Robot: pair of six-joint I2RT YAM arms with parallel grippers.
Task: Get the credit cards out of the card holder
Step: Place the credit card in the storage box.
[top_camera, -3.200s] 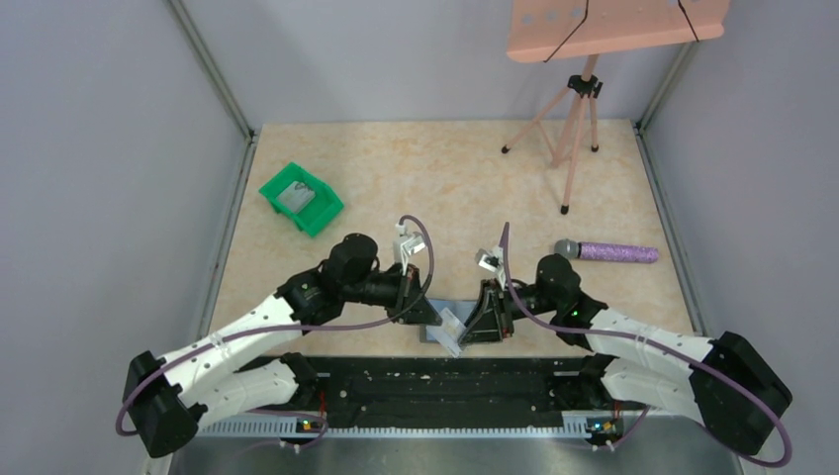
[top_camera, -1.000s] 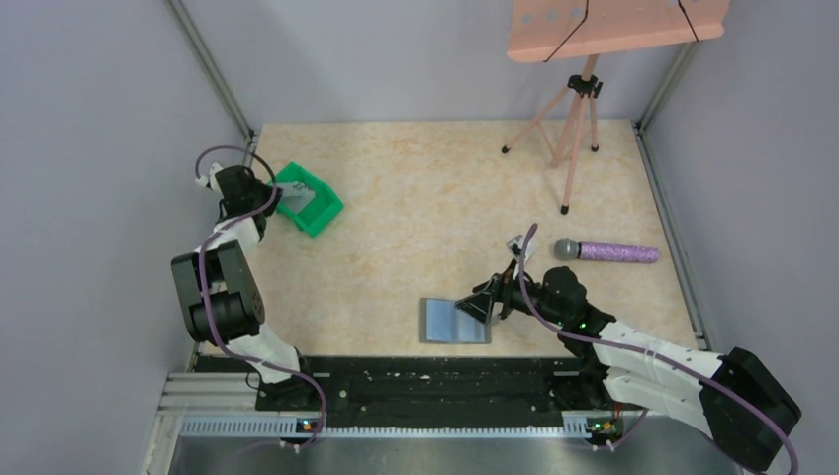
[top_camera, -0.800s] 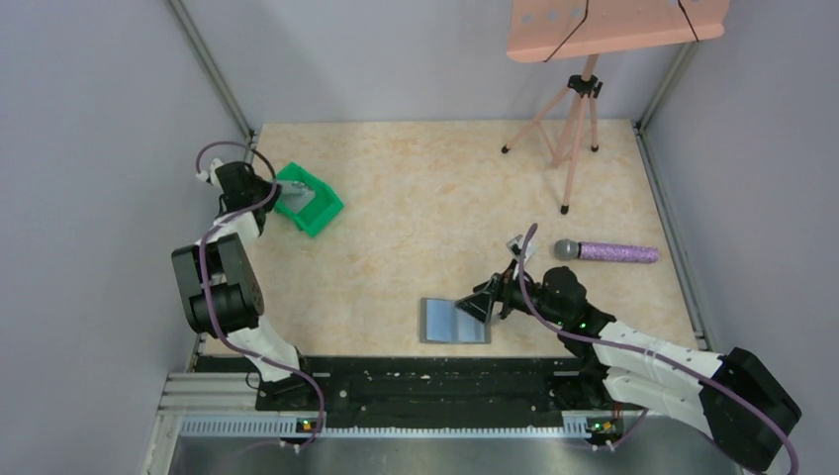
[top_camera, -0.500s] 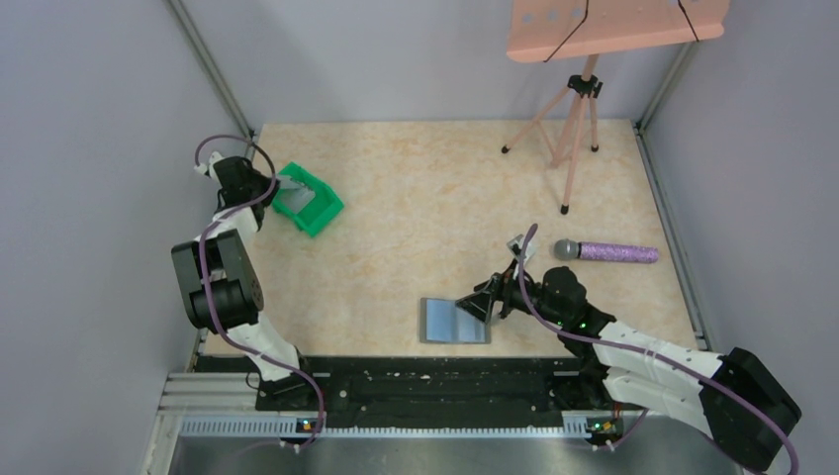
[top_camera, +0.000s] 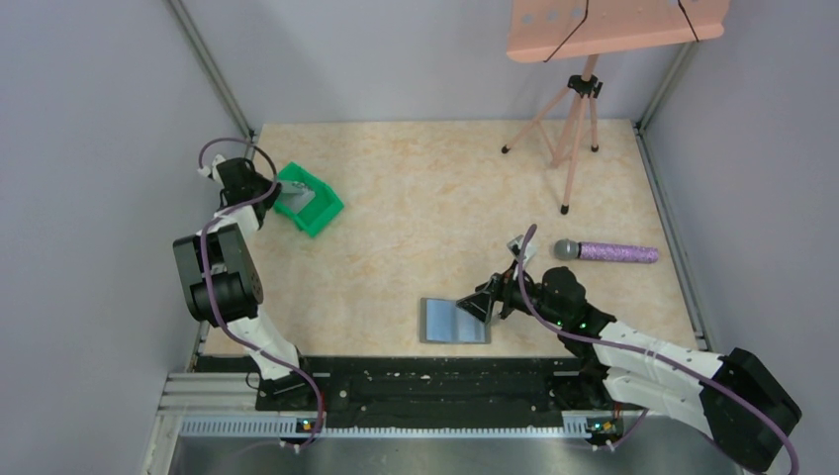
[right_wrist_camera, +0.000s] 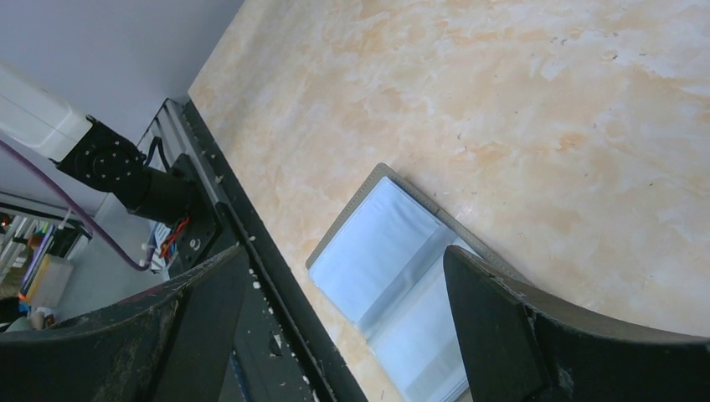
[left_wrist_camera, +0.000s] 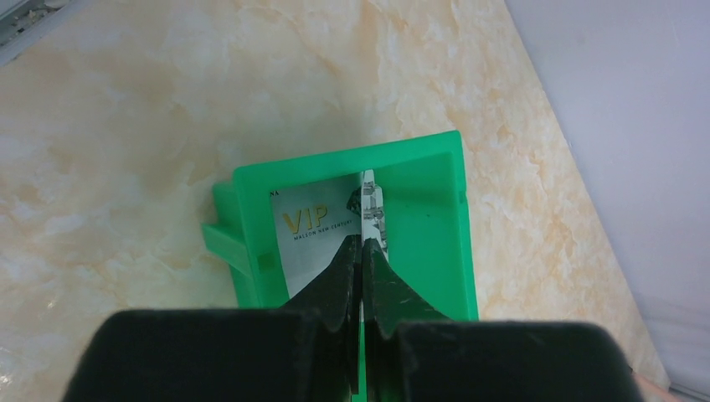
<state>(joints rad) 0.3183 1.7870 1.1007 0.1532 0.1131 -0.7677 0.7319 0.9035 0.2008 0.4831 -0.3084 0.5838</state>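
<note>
The card holder (top_camera: 447, 322) lies open and flat near the table's front edge, its blue-grey inside (right_wrist_camera: 393, 251) facing up. My right gripper (top_camera: 482, 305) hovers open over its right half, with the fingers astride it (right_wrist_camera: 345, 251) and nothing between them. At the far left, my left gripper (top_camera: 274, 194) hangs over the green bin (top_camera: 331, 209). It is shut (left_wrist_camera: 362, 243) on a thin credit card (left_wrist_camera: 369, 201) seen edge-on. A second card marked VIP (left_wrist_camera: 311, 226) lies flat inside the bin (left_wrist_camera: 427, 234).
A purple-handled microphone (top_camera: 613, 252) lies behind the right arm. A pink tripod (top_camera: 574, 129) carrying a pink board (top_camera: 613, 25) stands at the back right. A black rail (top_camera: 435, 381) runs along the near edge. Grey walls enclose the table.
My left arm has swung from the card holder to the green bin, carrying a card. The right gripper moved toward the back of the table. Over the last second the left wrist only shifted slightly.
</note>
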